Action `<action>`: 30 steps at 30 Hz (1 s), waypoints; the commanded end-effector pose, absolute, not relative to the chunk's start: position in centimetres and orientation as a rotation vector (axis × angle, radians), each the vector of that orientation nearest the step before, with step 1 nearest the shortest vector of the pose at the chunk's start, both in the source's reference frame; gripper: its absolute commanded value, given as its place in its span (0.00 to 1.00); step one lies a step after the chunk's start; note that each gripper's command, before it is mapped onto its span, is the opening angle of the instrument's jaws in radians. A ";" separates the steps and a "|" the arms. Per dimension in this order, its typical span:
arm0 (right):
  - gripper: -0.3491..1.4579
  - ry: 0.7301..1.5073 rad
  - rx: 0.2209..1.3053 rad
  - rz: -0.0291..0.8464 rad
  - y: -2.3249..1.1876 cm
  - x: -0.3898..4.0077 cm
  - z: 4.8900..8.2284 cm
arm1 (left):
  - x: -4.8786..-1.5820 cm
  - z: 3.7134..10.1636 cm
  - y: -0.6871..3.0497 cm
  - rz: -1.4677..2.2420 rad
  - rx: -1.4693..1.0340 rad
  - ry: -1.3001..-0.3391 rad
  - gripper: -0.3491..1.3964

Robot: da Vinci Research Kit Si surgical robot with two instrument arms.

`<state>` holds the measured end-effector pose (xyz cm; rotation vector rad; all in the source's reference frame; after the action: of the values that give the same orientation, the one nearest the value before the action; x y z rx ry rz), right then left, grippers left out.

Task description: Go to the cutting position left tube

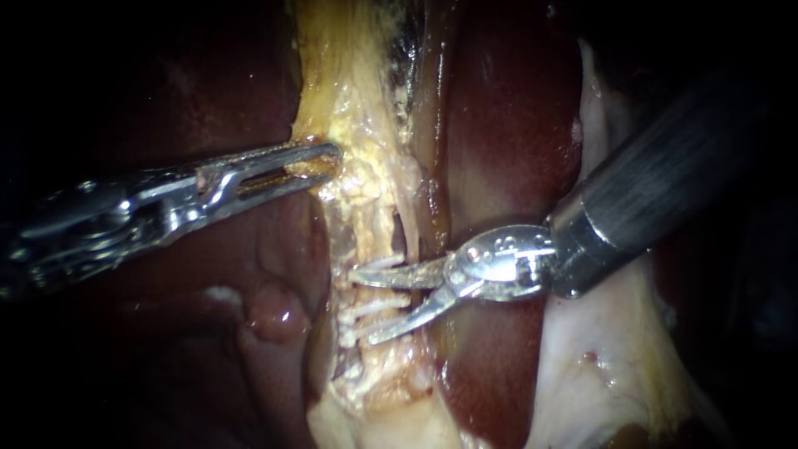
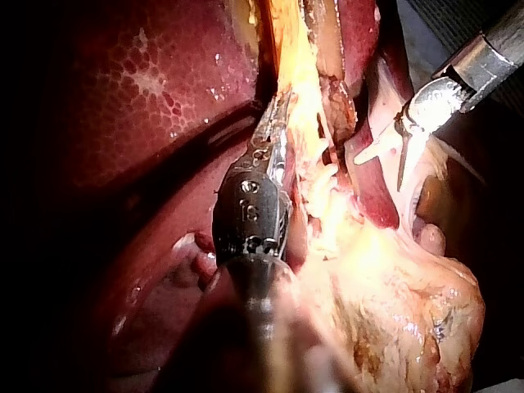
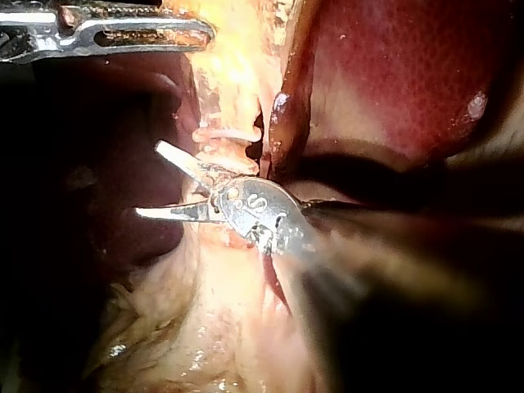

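Right instrument [image 1: 361, 308] open astride the tube [image 1: 380, 306]; left instrument [image 1: 331, 159] apparently grips tissue [image 1: 359, 179].

Pale yellow fatty strip [image 1: 366, 179] is hemmed in by dark red liver [image 1: 507, 141] on both sides. Its upper part is taken up by the slotted left instrument [image 1: 328, 164], clamped on it. Lower down, white cross-bands [image 1: 389, 301] are straddled by the spread jaws of the curved-bladed right instrument [image 1: 361, 308]. Dark room is left below the left shaft.
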<state>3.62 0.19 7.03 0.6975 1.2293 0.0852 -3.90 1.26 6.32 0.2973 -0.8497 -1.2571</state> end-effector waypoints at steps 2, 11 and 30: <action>0.88 1.230 0.698 0.085 0.18 3.62 7.02 | -3.90 6.32 1.26 -1.257 0.297 -0.850 0.00; 0.88 1.219 0.701 0.070 0.10 3.62 7.08 | -3.84 6.21 1.26 -1.256 0.303 -0.849 0.00; 0.87 1.077 0.731 0.038 0.03 3.60 7.42 | -3.38 5.39 1.37 -1.294 0.279 -0.874 0.00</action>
<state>3.60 0.04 7.44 0.7299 1.0758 0.0387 -3.38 1.36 5.37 0.2804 -0.8735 -1.2938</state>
